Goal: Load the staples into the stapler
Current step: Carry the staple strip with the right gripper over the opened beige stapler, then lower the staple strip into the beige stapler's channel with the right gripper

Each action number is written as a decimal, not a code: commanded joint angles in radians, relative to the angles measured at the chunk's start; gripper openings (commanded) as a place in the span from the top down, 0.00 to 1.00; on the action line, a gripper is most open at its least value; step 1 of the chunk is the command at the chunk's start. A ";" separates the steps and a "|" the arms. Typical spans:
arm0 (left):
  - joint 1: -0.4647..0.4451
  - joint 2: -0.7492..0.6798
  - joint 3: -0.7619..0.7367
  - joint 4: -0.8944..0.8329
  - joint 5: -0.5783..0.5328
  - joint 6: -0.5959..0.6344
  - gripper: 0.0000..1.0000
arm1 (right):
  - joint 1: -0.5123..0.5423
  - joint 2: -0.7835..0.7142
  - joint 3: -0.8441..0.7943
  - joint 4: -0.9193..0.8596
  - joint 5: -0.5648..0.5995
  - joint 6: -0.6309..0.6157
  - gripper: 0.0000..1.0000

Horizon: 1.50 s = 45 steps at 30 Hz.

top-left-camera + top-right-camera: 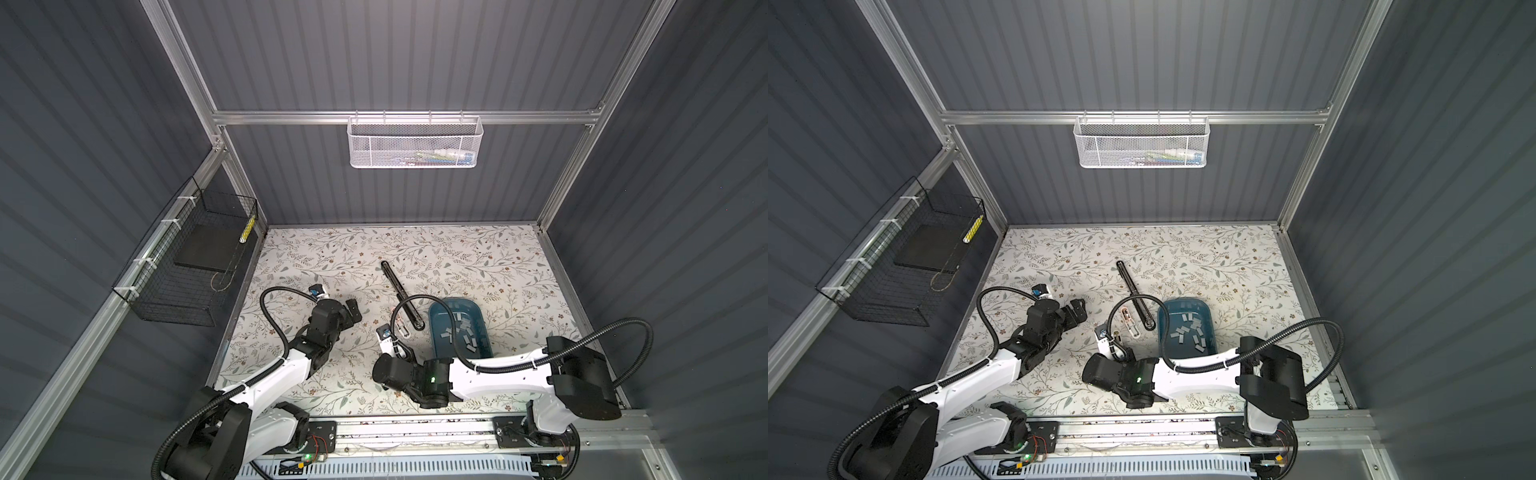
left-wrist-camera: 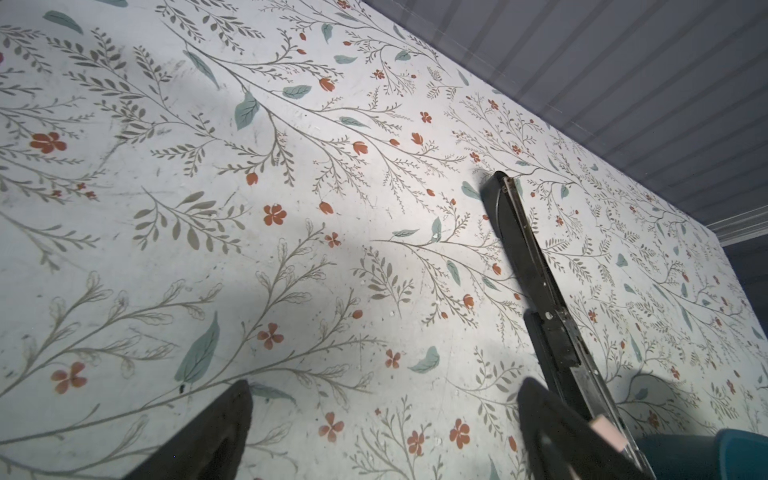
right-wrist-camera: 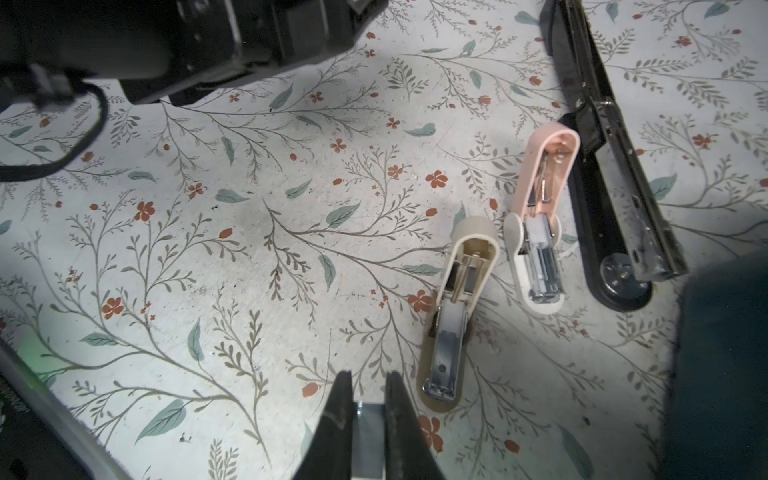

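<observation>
My right pincer [image 3: 368,380] is clamped on one staple strip [image 3: 368,440], which shows as a grey sliver between the pads in the right wrist view. It hovers over the floral table [image 1: 478,257], just short of the beige stapler [image 3: 457,316]. My left pincer [image 1: 352,312] stands wide apart and holds nothing. It sits left of centre in a top view, well clear of the work.

The rest of the staples [image 1: 1187,330] lie loose in the teal tray [image 1: 1209,316], right of centre in both top views. Three staplers sit just left of that tray, all hinged open. These are the beige one, a pink stapler [image 3: 540,208] beside it, and a long black stapler [image 3: 615,187] running diagonally up toward the middle of the frame.

I take it the pick is done and the step in hand is carrying the strip to a magazine (the beige one is nearest, so I judge it the target). The next move calls for turning the strip so it lines up with that narrow metal channel. Then I lower it in flat and let go only once it is seated. The stapler is light and could skid, so my left pincer may need to steady it. The lid remains to be shut afterwards.
</observation>
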 commanded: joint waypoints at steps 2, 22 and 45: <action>0.001 -0.031 -0.004 0.004 0.031 -0.004 0.00 | -0.008 0.016 0.017 -0.044 0.065 0.057 0.97; 0.001 0.027 0.012 0.009 0.056 -0.003 0.00 | -0.109 0.035 -0.069 0.083 0.008 0.004 0.96; 0.001 0.028 0.014 0.007 0.065 -0.008 0.00 | -0.129 0.098 -0.062 0.112 -0.032 0.016 0.97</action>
